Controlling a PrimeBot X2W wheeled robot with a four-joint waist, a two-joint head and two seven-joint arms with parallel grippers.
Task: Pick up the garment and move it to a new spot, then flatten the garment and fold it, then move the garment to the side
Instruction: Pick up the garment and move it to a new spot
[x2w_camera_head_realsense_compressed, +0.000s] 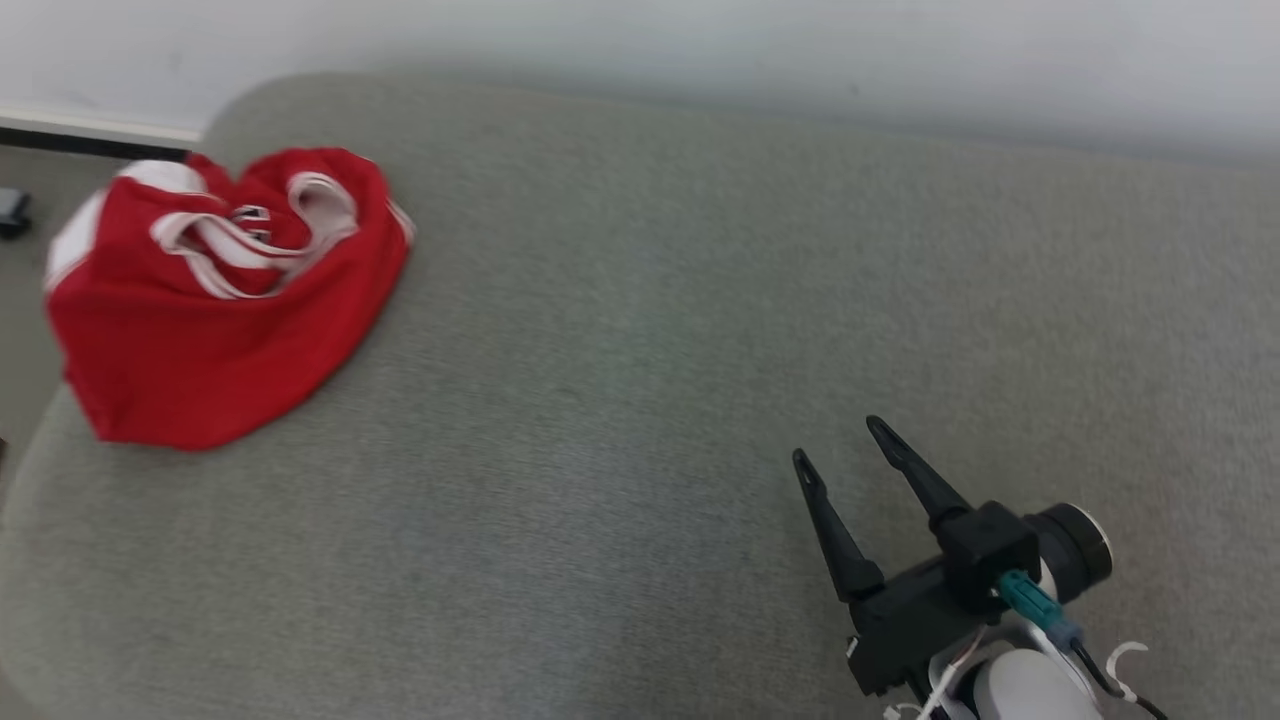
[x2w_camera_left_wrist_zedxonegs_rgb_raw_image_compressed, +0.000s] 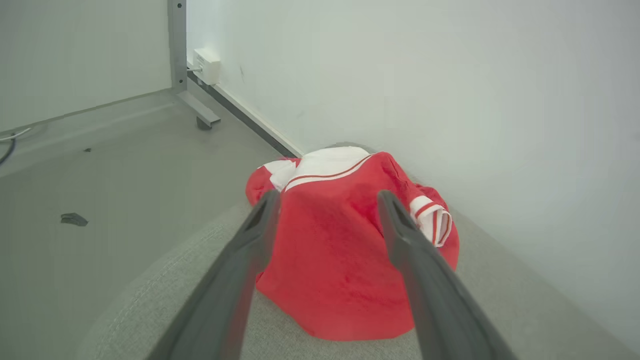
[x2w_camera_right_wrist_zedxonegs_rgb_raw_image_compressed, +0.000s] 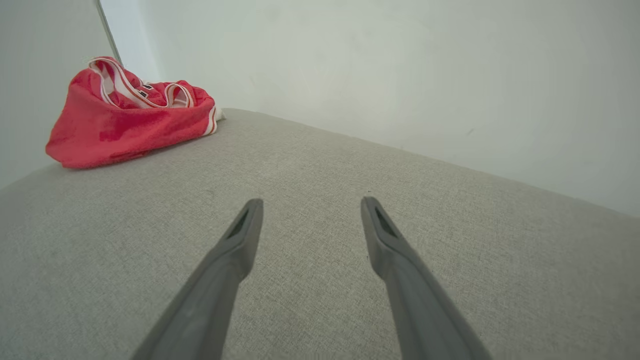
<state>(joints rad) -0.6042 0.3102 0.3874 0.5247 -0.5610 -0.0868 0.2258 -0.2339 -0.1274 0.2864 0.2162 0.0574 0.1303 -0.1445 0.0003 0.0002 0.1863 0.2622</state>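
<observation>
Red garment (x2w_camera_head_realsense_compressed: 200, 340) bunched, neck opening upward, cushion (x2w_camera_head_realsense_compressed: 640, 400) far-left corner.

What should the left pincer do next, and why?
Probably ease the left pincer down onto the red garment and close: it stands open, aimed at the crumpled heap. The right pincer, also open, is far across the grey cushion.

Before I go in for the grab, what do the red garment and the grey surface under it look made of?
Garment: probably a soft knit cloth, matte red with white striped trim; it slumps in loose folds. Grey surface: looks like woven upholstery fabric over padding, matte; a fine weave and rounded edge show.
</observation>
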